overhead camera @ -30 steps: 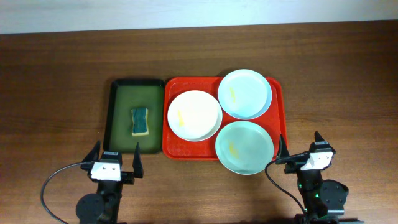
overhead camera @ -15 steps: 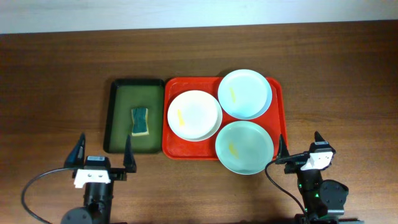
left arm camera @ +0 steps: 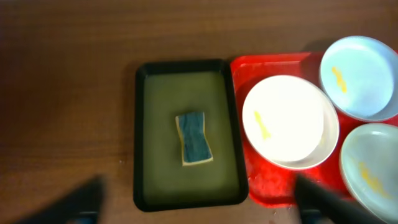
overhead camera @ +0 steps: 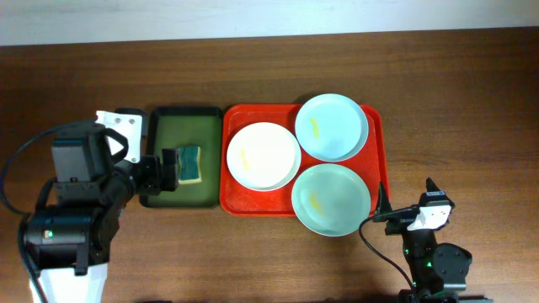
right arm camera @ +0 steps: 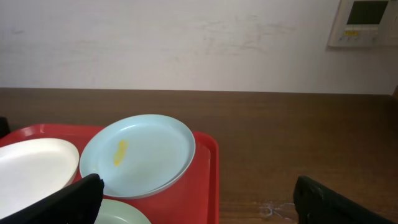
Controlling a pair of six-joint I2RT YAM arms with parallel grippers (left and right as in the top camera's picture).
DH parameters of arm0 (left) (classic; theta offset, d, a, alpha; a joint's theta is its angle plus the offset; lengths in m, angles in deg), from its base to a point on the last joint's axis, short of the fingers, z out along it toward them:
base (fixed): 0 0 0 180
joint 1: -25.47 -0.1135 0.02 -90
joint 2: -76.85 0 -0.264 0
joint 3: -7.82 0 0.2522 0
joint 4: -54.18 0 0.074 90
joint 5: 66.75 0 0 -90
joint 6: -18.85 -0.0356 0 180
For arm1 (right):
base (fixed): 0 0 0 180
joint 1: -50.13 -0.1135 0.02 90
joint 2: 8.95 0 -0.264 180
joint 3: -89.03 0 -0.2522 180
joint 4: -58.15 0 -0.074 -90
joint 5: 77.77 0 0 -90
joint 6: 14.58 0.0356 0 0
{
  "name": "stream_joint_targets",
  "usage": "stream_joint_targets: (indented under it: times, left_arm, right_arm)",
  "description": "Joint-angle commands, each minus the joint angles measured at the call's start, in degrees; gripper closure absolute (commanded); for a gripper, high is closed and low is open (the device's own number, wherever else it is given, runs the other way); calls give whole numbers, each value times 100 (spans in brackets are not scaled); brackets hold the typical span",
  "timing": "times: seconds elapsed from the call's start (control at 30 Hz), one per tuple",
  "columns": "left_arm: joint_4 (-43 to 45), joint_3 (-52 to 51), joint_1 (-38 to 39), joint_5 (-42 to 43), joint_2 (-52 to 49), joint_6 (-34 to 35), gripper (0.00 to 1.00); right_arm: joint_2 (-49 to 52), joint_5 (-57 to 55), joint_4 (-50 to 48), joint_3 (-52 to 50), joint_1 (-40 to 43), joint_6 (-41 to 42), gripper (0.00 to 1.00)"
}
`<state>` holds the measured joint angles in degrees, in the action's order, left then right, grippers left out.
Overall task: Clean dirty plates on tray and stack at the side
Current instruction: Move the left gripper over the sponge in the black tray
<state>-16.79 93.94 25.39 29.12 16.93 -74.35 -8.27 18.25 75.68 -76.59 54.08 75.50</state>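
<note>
I am holding my left gripper (left arm camera: 198, 183) wide open and empty over the green tray (left arm camera: 158, 106), looking down on the sponge (left arm camera: 194, 138) lying in its middle. My right gripper (right arm camera: 198, 180) is hanging fully open too, gripping nothing, just off the near right corner of the red tray (overhead camera: 379, 164). On that tray the white plate (overhead camera: 263, 155) is sitting left, the blue plate (overhead camera: 331, 126) far right, and the green plate (overhead camera: 331, 199) near right, overhanging the near rim. Each is showing a yellow smear.
</note>
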Motion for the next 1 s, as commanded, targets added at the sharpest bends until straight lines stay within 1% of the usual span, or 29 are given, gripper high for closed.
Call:
stream_joint_targets:
  times: [0.0, 0.03, 0.1, 0.17, 0.2, 0.23, 0.27, 0.3, 0.37, 0.4, 0.43, 0.47, 0.5, 0.57, 0.6, 0.63, 0.67, 0.7, 0.73, 0.83, 0.97]
  left_arm:
    - [-55, 98, 17, 76, -63, 13, 85]
    - [-55, 98, 17, 76, -90, 15, 93]
    - [-57, 98, 17, 76, -116, 15, 94]
    - [-55, 96, 17, 76, -116, 15, 93]
    - [-52, 96, 17, 20, -116, 96, 91]
    - [-52, 96, 7, -249, -116, 581, 89]
    - [-46, 96, -20, -291, -116, 765, 89]
    - [-31, 96, -70, -289, -116, 800, 89]
    - [-57, 96, -251, -291, -116, 1163, 87]
    - [-57, 94, -372, -289, -116, 1414, 78]
    - [-57, 94, -402, -286, -116, 1453, 72]
    - [-57, 94, -400, -284, -127, 1451, 46]
    - [-79, 92, -400, -284, -131, 1449, 2]
    - [-162, 92, -400, -286, -142, 1445, 1]
    - [-166, 92, -400, -286, -177, 1445, 14]
    - [-181, 92, -400, -286, -214, 1445, 31]
    - [-227, 92, -400, -286, -256, 1445, 64]
    - [-275, 92, -400, -286, -284, 1445, 91]
    - [-323, 92, -400, -286, -315, 1445, 100]
    - [-442, 92, -400, -284, -374, 1252, 100]
    - [-551, 92, -400, -286, -466, 1255, 100]
  right_arm:
    - [-37, -28, 33, -31, 22, 37, 2]
    - [-37, -28, 33, -31, 22, 37, 1]
    - [-37, -28, 33, -31, 22, 37, 2]
    - [-37, -28, 33, -31, 22, 37, 2]
    - [-37, -28, 33, -31, 22, 37, 2]
    - [-37, -28, 33, -31, 22, 37, 2]
    - [-37, -28, 33, -31, 22, 37, 2]
    - [-37, -28, 33, -31, 22, 37, 2]
    - [-37, -28, 33, -31, 22, 37, 2]
    - [-37, -28, 33, -31, 22, 37, 2]
    - [-37, -28, 33, -31, 22, 37, 2]
    - [-37, -28, 33, -31, 22, 37, 2]
    - [-37, -28, 33, -31, 22, 37, 2]
    - [-37, -28, 33, -31, 22, 37, 2]
    - [-37, -28, 33, -31, 22, 37, 2]
    - [-37, -28, 33, -31, 22, 37, 2]
    - [-37, -28, 33, -31, 22, 37, 2]
    - [-37, -28, 33, -31, 22, 37, 2]
    - [-37, -28, 33, -31, 22, 37, 1]
    - [-37, -28, 33, -31, 22, 37, 2]
    - [-37, -28, 33, -31, 22, 37, 2]
